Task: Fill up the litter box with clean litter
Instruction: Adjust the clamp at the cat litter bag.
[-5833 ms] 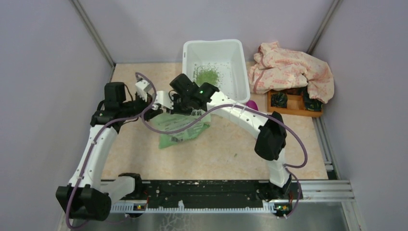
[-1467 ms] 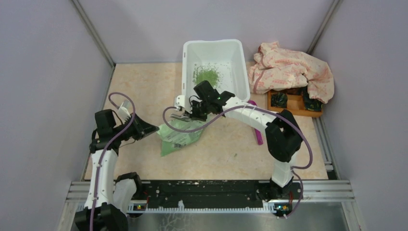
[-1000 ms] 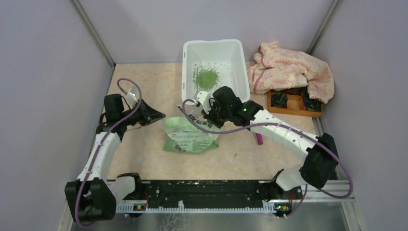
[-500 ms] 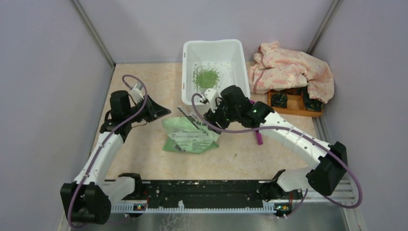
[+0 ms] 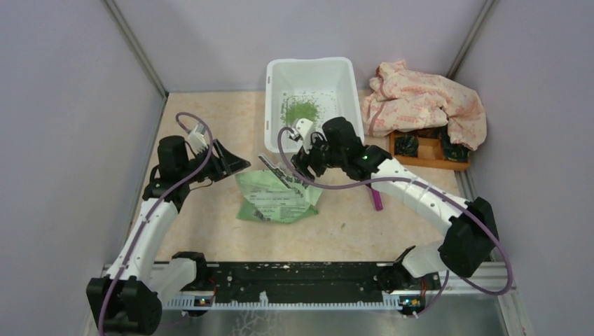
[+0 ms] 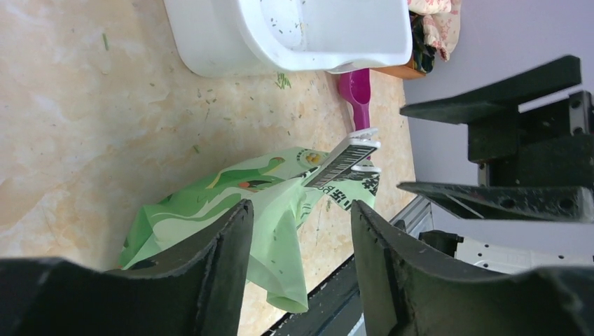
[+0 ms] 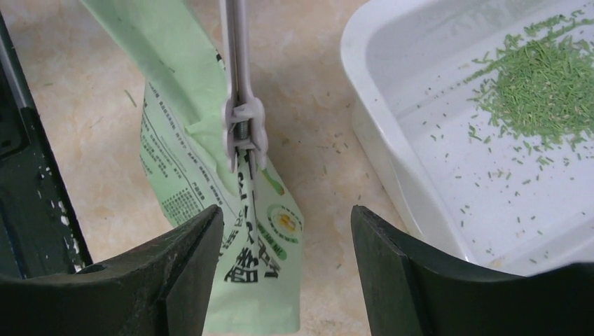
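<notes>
Left fingers [image 6: 225,245], right fingers [image 7: 396,245] both just released; litter bag [image 5: 277,199] (clip [image 5: 274,170] attached) lies at desk [image 5: 210,119] centre. Small clean litter [image 5: 301,109] pile in litter box [image 5: 274,77]: pour seemingly over.

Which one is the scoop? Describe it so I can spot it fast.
Find the big white tub at the back. Beside its near right corner lies the scoop, partly hidden under the right arm. It is the only magenta thing in view.
</notes>
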`<state>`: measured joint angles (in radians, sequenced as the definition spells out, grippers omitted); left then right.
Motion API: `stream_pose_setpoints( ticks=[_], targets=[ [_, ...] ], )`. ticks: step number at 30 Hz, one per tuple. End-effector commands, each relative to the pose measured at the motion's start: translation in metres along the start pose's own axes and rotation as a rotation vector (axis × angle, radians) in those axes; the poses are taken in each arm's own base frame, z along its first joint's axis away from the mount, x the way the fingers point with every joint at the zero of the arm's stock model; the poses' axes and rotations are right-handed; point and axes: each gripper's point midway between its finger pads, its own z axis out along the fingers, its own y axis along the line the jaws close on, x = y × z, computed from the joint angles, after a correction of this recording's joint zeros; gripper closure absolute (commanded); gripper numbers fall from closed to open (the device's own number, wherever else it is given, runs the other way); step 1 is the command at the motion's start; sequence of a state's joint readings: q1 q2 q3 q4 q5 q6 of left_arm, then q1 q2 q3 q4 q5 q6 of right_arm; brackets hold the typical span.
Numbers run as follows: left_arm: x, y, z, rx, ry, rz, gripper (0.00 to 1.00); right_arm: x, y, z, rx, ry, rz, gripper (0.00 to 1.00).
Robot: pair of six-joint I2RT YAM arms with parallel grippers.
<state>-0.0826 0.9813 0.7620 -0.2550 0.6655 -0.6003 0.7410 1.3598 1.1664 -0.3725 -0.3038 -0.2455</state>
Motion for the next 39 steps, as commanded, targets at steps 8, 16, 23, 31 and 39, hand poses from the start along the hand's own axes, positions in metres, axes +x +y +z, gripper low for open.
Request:
stream_pose_setpoints(
  ticks=[8, 16, 23, 31, 39],
  targets=[
    [0.013, 0.004, -0.005, 0.005, 0.009, 0.008, 0.39, -0.047, 0.004, 0.037, -0.147, -0.172, 0.025, 0.36],
    [0.024, 0.010, -0.004, 0.011, 0.025, -0.009, 0.45, -0.044, 0.013, 0.040, -0.216, -0.170, 0.032, 0.38],
    [0.023, 0.011, -0.002, 0.012, 0.026, -0.010, 0.46, -0.044, 0.018, 0.043, -0.246, -0.170, 0.044, 0.44],
    [0.019, 0.009, -0.001, 0.013, 0.021, -0.004, 0.47, -0.044, 0.027, 0.040, -0.298, -0.177, 0.041, 0.47],
    [0.010, 0.005, 0.001, 0.014, 0.014, 0.010, 0.48, -0.045, 0.029, 0.039, -0.310, -0.173, 0.042, 0.51]
  ],
)
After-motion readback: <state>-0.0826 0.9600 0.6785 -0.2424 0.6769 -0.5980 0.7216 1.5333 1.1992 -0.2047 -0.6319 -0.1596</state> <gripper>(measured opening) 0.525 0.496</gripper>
